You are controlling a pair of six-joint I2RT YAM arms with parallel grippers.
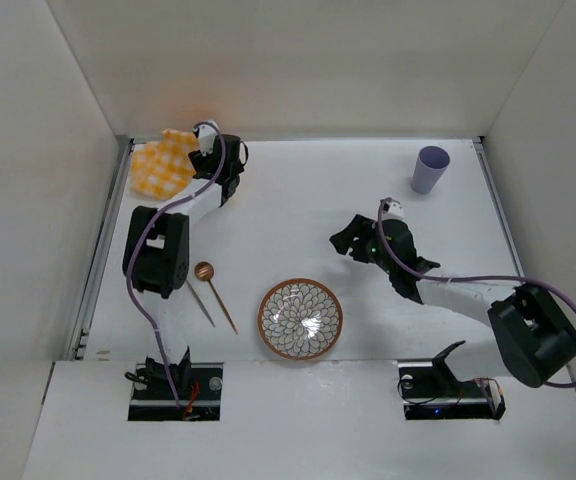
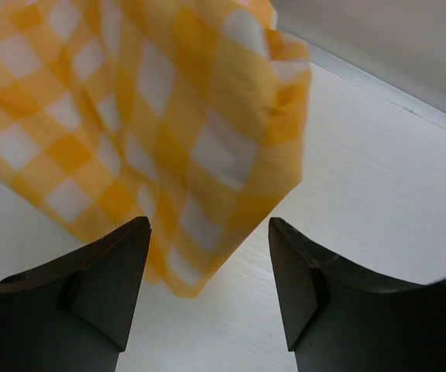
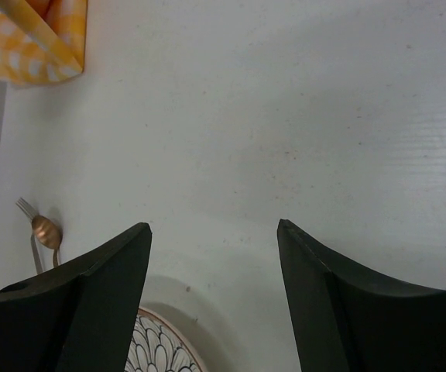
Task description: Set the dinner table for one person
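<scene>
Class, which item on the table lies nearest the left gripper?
The yellow-and-white checkered cloth in the far left corner; the left gripper hovers at its edge, while plate, spoon, fork and cup lie farther off.

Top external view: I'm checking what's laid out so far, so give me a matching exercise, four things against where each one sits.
Things:
1. checkered cloth
2. lilac cup
3. patterned plate
4. spoon

Places on the dinner table:
A. near edge, about the middle
B. far left corner
C. just left of the patterned plate
D. far right corner

Pairs: 1-B, 2-D, 3-A, 4-C
</scene>
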